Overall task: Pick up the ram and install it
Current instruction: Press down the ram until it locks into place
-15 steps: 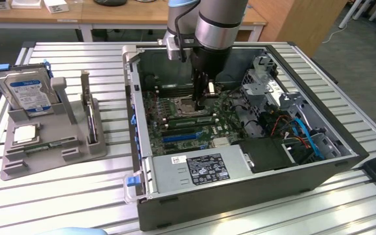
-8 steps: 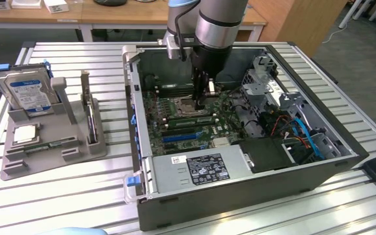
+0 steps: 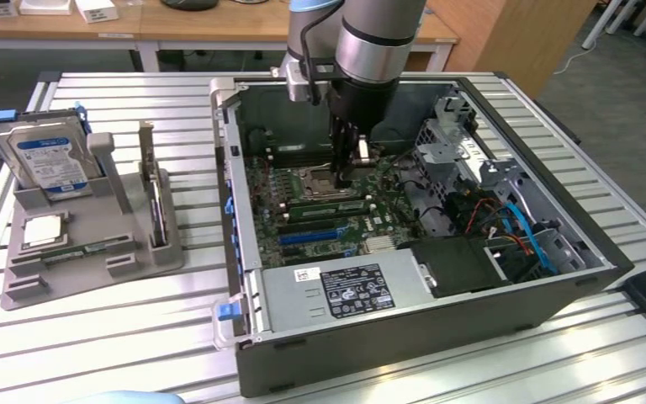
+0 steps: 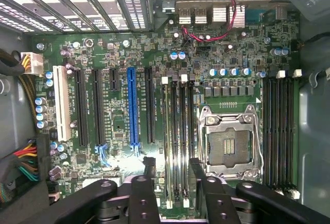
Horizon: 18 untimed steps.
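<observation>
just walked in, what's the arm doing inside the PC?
The arm reaches into the open case. Its end effector is open and holds nothing, and it hangs right above the memory slots beside the CPU socket. I can't tell whether the ram is seated in those slots. The hard drive stands in the holder outside the case, at the exterior view's left.

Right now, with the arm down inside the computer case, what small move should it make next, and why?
Probably close the jaws in place, ready to press the ram down: the jaws stand open, holding nothing, over the memory slots beside the CPU socket, and the ram looks placed there.
</observation>
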Each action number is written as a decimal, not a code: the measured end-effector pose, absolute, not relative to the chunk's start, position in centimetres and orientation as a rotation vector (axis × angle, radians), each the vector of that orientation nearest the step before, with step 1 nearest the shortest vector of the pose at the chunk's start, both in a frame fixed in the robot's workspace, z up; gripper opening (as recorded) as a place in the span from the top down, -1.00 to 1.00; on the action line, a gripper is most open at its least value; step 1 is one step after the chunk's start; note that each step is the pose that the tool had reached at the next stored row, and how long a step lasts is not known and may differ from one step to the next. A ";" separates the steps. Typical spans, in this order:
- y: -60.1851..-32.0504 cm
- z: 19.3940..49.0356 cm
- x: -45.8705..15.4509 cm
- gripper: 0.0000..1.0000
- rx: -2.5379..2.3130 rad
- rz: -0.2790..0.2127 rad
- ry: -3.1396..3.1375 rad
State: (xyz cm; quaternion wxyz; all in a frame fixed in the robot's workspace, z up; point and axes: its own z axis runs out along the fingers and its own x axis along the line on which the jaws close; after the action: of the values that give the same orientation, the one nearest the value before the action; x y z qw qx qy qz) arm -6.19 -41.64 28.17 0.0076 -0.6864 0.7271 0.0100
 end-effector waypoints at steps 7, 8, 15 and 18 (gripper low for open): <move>-41.6 28.2 -6.2 0.39 -2.146 0.031 2.273; -41.6 28.2 -6.2 0.39 -2.146 0.031 2.273; -41.6 28.2 -6.2 0.80 -2.146 0.031 2.273; -41.6 28.2 -6.2 0.80 -2.146 0.031 2.273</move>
State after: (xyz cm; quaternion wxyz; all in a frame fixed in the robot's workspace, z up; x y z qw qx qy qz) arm -6.16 -41.64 28.17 0.0076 -0.6864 0.7271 0.0100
